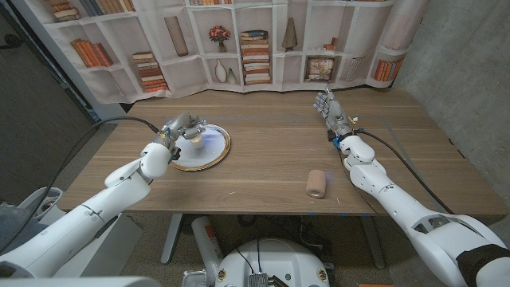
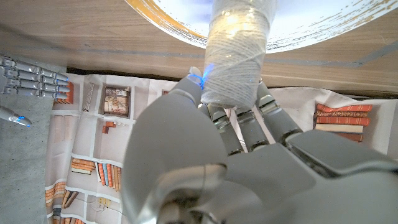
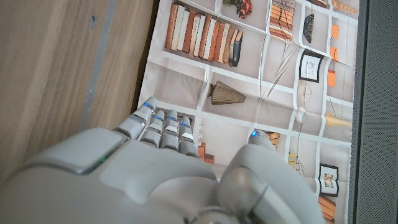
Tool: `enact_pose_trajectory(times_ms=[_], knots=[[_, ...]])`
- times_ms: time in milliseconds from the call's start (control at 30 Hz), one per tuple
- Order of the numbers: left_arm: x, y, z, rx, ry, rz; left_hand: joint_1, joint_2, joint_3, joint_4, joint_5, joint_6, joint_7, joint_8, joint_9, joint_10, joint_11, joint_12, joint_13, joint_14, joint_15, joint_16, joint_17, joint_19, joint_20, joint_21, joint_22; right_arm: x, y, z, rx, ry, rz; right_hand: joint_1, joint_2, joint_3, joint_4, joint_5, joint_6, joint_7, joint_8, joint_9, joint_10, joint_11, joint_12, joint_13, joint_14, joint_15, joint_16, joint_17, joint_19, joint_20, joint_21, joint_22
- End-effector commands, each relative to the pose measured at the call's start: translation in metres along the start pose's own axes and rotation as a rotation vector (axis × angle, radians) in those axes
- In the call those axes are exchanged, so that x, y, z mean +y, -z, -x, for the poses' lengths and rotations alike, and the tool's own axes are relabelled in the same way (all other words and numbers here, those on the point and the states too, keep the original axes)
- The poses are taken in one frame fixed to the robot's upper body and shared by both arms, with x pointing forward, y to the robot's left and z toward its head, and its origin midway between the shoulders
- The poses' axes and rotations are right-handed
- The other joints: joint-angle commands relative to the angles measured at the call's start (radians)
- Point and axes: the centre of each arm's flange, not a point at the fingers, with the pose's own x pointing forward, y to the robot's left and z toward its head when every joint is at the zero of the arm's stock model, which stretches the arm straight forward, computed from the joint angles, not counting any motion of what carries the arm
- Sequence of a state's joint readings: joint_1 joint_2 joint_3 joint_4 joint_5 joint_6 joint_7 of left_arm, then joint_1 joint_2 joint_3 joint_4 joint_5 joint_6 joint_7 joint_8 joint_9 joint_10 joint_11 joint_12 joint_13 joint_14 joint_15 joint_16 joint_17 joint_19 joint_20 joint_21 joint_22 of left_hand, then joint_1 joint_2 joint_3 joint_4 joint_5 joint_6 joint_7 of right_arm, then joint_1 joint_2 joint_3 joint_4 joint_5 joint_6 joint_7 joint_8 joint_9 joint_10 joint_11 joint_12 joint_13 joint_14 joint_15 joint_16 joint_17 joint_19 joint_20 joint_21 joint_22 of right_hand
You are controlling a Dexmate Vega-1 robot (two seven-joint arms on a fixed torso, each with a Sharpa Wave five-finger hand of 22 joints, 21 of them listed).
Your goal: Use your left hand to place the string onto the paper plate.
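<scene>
Spool of string point(image 2: 235, 59) pinched in left hand point(image 1: 177, 133) fingers point(image 2: 245, 127), held over paper plate point(image 1: 217, 151) nr worktop's left-rear area — spool's long axis runs from fingers toward plate face, far end at or just above it; contact can't be told. String is white, tightly wound, fibrous cylinder; plate round, white, gold-rimmed, shallow — prob. just lower and let go. Right hand point(image 1: 330, 108) nr right-rear edge, well apart, fingers straight and spread, holding nothing; tan roll point(image 1: 317, 182) toward front edge.
</scene>
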State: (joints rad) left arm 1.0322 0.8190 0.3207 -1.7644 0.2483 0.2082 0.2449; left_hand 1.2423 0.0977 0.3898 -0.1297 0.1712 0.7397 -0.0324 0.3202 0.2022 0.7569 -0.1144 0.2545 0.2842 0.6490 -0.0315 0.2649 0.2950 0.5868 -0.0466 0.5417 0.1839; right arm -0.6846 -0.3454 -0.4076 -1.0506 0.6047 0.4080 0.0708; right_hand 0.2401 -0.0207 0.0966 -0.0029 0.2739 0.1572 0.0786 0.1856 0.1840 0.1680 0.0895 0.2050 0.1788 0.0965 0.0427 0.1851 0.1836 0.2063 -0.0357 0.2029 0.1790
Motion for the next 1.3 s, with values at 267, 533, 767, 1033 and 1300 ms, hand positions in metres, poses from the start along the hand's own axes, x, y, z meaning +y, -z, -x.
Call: enact_pose_trajectory(times_ms=[267, 533, 767, 1033, 1300], knots=[[-0.0070, 0.0003, -0.0018, -0.003, 0.007, 0.029, -0.023, -0.003, 0.000, 0.011, 0.001, 0.010, -0.005, -0.005, 0.001, 0.003, -0.001, -0.012, 0.003, 0.018, -0.104, -0.010, 0.003, -0.020, 0.004, -0.003, 0.001, -0.0017, 0.0008, 0.0001, 0.011, 0.001, 0.006, 0.004, 0.006, -0.005, 0.001, 0.005, 0.003, 0.004, 0.007, 0.001, 0.007, 0.003, 0.002, 0.003, 0.011, 0.000, 0.003, 0.002, 0.012, 0.001, 0.000, 0.004], [-0.0068, 0.0018, 0.0009, 0.005, 0.028, 0.031, -0.041, -0.011, -0.007, 0.017, 0.003, -0.001, -0.010, -0.014, 0.000, -0.012, -0.004, -0.023, 0.001, -0.009, -0.106, -0.025, 0.000, -0.052, 0.032, -0.016, 0.000, 0.0000, 0.0025, -0.0015, 0.016, -0.005, 0.003, 0.004, 0.007, -0.006, 0.000, 0.005, 0.004, 0.003, 0.008, 0.001, 0.007, 0.004, 0.002, 0.003, 0.012, 0.001, 0.003, 0.002, 0.012, 0.002, 0.000, 0.004], [-0.0068, 0.0034, 0.0022, 0.014, 0.046, 0.043, -0.053, -0.010, -0.009, 0.022, 0.006, -0.019, -0.007, -0.024, 0.000, -0.036, 0.000, -0.035, 0.001, -0.031, -0.099, -0.034, 0.000, -0.080, 0.047, -0.028, -0.001, 0.0023, 0.0033, -0.0030, 0.018, -0.010, 0.002, 0.004, 0.007, -0.007, 0.000, 0.005, 0.005, 0.002, 0.008, 0.001, 0.007, 0.003, 0.002, 0.003, 0.011, 0.001, 0.003, 0.002, 0.013, 0.002, 0.000, 0.005], [-0.0092, 0.0043, 0.0011, 0.026, 0.074, 0.041, -0.077, -0.014, -0.016, 0.031, 0.007, -0.045, -0.007, -0.039, -0.001, -0.083, 0.008, -0.053, 0.000, -0.070, -0.088, -0.050, -0.003, -0.108, 0.070, -0.042, -0.001, 0.0031, 0.0043, -0.0040, 0.023, -0.014, 0.002, 0.004, 0.008, -0.007, -0.001, 0.005, 0.005, 0.002, 0.008, 0.001, 0.008, 0.003, 0.002, 0.003, 0.012, 0.001, 0.003, 0.002, 0.014, 0.002, 0.000, 0.005], [-0.0088, 0.0026, -0.0009, 0.034, 0.096, 0.033, -0.101, -0.018, -0.024, 0.037, 0.005, -0.092, -0.006, -0.064, -0.001, -0.143, 0.021, -0.065, -0.001, -0.122, -0.070, -0.064, -0.007, -0.149, 0.094, -0.064, -0.001, 0.0036, 0.0058, -0.0047, 0.027, -0.016, 0.002, 0.004, 0.008, -0.008, -0.001, 0.005, 0.007, 0.000, 0.009, 0.001, 0.011, 0.004, 0.003, 0.003, 0.013, 0.002, 0.003, 0.002, 0.015, 0.002, 0.000, 0.005]])
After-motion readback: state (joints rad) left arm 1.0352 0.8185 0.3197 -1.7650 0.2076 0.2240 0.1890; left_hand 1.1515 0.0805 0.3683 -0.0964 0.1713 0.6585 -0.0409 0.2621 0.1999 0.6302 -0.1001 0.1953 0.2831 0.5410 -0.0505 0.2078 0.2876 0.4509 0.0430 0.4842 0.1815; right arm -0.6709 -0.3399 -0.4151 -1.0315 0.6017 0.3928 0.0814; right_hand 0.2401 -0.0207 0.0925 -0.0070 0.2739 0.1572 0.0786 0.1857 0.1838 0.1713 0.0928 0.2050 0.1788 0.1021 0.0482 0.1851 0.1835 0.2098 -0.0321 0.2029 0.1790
